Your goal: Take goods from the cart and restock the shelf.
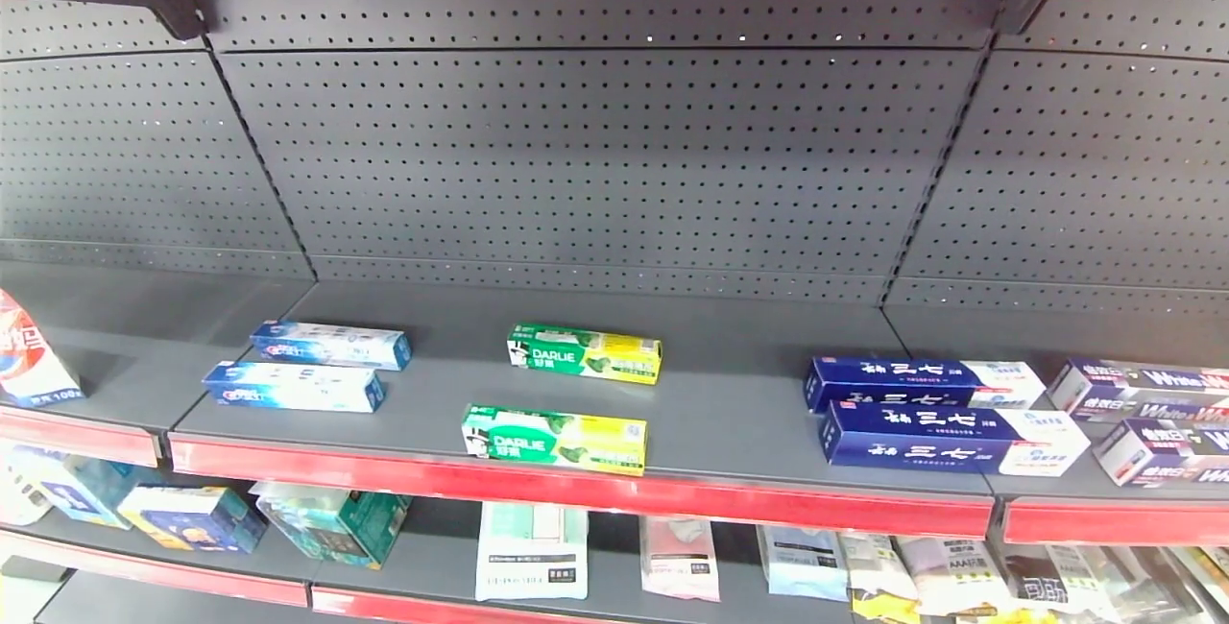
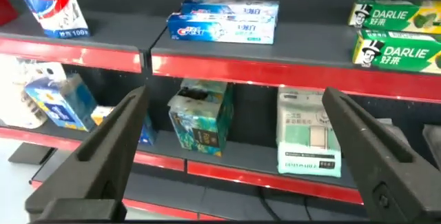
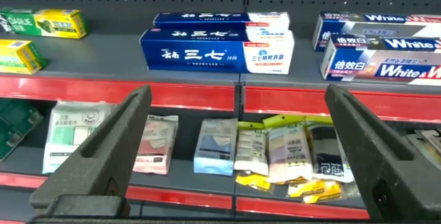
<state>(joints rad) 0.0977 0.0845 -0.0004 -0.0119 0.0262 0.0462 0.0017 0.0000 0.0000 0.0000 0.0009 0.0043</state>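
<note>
Then | shelf (image 1: 730, 317) held two pale-blue boxes (image 1: 330, 345), two green boxes (image 1: 584, 353), two dark-blue boxes (image 1: 922, 382), paired toward its red front edge (image 1: 576, 488) | bare room lay behind and between pairs | left gripper (image 2: 236, 93) and right gripper (image 3: 239, 92) gaped wide, empty

Matt metal, glossy cardboard.
Dark grey perforated metal back panel (image 1: 595, 154) looks matt; grey metal shelf deck (image 1: 730, 394) smooth, its red plastic edge strip (image 1: 576, 485) shiny; green-and-yellow cardboard toothpaste box (image 1: 554, 439) glossy.
</note>
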